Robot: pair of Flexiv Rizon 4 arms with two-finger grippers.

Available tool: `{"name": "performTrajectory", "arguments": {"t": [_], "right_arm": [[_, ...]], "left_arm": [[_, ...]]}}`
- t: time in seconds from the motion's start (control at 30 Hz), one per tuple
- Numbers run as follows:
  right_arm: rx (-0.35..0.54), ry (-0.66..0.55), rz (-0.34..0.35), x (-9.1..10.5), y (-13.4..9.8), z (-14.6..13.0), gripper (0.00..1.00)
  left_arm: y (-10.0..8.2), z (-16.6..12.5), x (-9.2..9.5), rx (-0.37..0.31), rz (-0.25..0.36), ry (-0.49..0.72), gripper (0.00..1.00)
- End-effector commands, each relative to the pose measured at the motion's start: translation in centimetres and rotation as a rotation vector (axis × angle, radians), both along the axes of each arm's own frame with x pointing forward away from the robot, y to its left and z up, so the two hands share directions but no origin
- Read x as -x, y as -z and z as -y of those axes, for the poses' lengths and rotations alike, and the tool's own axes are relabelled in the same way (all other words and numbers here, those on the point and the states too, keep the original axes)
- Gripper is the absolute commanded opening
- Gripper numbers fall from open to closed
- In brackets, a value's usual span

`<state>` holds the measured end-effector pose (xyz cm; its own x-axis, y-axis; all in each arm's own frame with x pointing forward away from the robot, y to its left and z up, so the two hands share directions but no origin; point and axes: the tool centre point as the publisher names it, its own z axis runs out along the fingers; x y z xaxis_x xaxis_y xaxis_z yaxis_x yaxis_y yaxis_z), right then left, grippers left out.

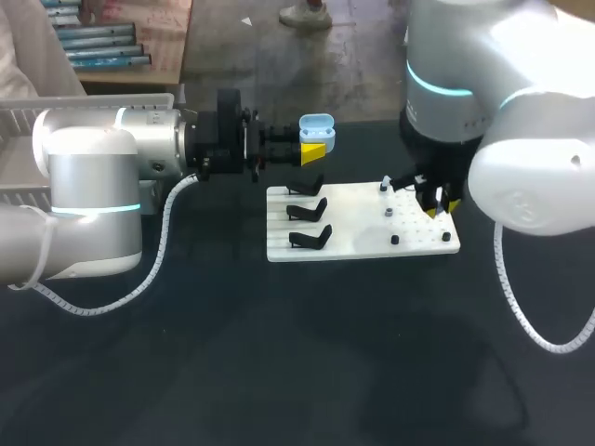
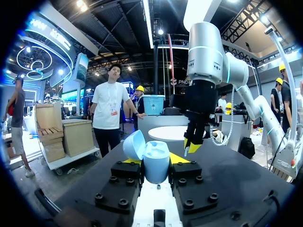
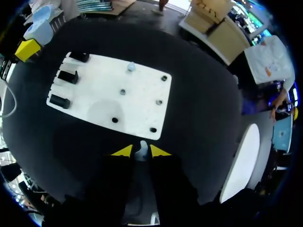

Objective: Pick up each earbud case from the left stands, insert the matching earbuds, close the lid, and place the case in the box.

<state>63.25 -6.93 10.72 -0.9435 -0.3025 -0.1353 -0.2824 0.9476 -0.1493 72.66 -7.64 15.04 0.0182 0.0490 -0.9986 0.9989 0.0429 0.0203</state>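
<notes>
My left gripper (image 1: 314, 149) is shut on a light blue earbud case (image 1: 317, 128) with its lid open, held in the air behind the white board (image 1: 363, 243). In the left wrist view the case (image 2: 155, 160) sits upright between the yellow tips. My right gripper (image 1: 435, 203) hangs over the board's right end, shut on a small white earbud (image 3: 142, 148). Another earbud (image 3: 131, 67) rests on a peg of the board. The right gripper (image 2: 191, 147) shows beyond the case in the left wrist view.
Three black stands (image 1: 308, 210) line the board's left side, all bare. Small dark pegs (image 1: 395, 240) dot its right half. A white slatted tray (image 1: 23, 116) lies at the far left behind my left arm. Dark tabletop (image 1: 297, 372) spreads in front of the board.
</notes>
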Motion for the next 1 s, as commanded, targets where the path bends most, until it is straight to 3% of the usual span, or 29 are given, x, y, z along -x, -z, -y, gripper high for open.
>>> {"name": "performTrajectory", "arguments": {"t": [0.03, 0.43, 0.9, 0.93, 0.97, 1.0], "right_arm": [[-0.007, 0.004, -0.011, 0.3, -2.4, -1.0, 0.00], [-0.041, -0.002, 0.003, 1.2, -7.3, -4.0, 0.00], [-0.041, -0.002, 0.003, 1.2, -7.3, -4.0, 0.00], [-0.004, 0.105, -0.018, 0.9, -7.1, -4.2, 0.00], [-0.040, 0.141, 0.020, 0.7, -7.2, -4.6, 0.00], [-0.056, 0.230, 0.016, 0.5, -7.4, -4.6, 0.00]], "left_arm": [[0.1, 0.0, 0.2, 0.005, 0.005, -0.008, 0.00], [0.1, 0.0, 0.2, 0.005, 0.005, -0.008, 0.00], [0.1, 0.0, 0.2, 0.005, 0.005, -0.008, 0.00], [0.1, 0.0, 0.2, 0.005, 0.005, -0.008, 0.00], [0.1, 0.0, 0.2, 0.005, 0.005, -0.008, 0.00], [0.1, 0.0, 0.2, 0.005, 0.005, -0.008, 0.00]]}}
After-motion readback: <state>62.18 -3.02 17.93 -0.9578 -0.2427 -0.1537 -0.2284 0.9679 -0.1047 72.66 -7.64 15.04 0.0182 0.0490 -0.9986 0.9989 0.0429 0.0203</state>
